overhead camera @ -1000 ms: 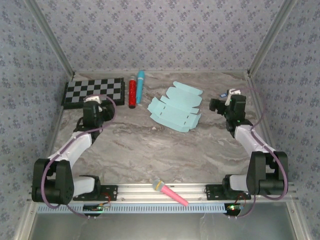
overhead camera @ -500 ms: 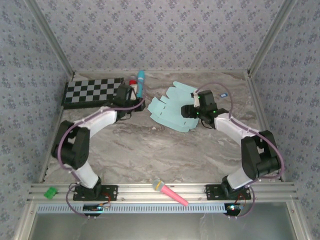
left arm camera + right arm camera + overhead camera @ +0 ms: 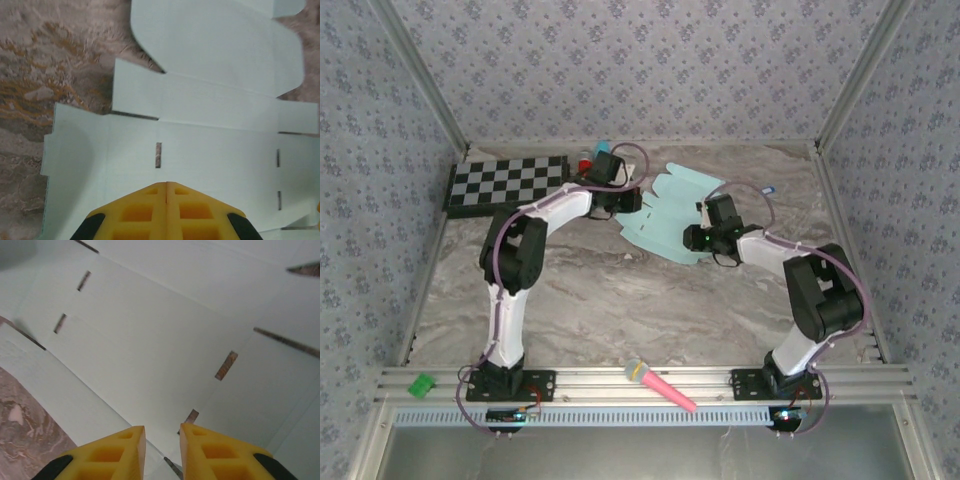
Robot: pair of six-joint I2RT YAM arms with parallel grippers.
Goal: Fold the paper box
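Nearest, on the rail at the table's front edge, lie one pink toy microphone (image 3: pixel 660 386) and one small green piece (image 3: pixel 420 384). Beyond them the marbled table (image 3: pixel 580 300) is bare up to the middle. There the single paper box (image 3: pixel 665 222) lies as a flat, unfolded die-cut sheet, towards the far side and a little right of centre, with scalloped flaps on its far edge. Both arms reach over it. The left gripper (image 3: pixel 166 184) is clenched, pads meeting, with its tip over the sheet's left part; nothing shows between the pads. The right gripper (image 3: pixel 161 432) has its fingers a narrow gap apart above the right part, gripping nothing that can be seen. The sheet looks light, thin and easily creased, stiff only along its scored lines, and likely to slide on the smooth stone. It is probably best pinned flat on one panel while a flap's free edge is lifted, not pinched mid-panel. Farthest back are one checkerboard (image 3: pixel 505 183) at the left, and the tips of one red tube (image 3: pixel 585 163) and one cyan tube (image 3: pixel 603 149) behind the left arm.
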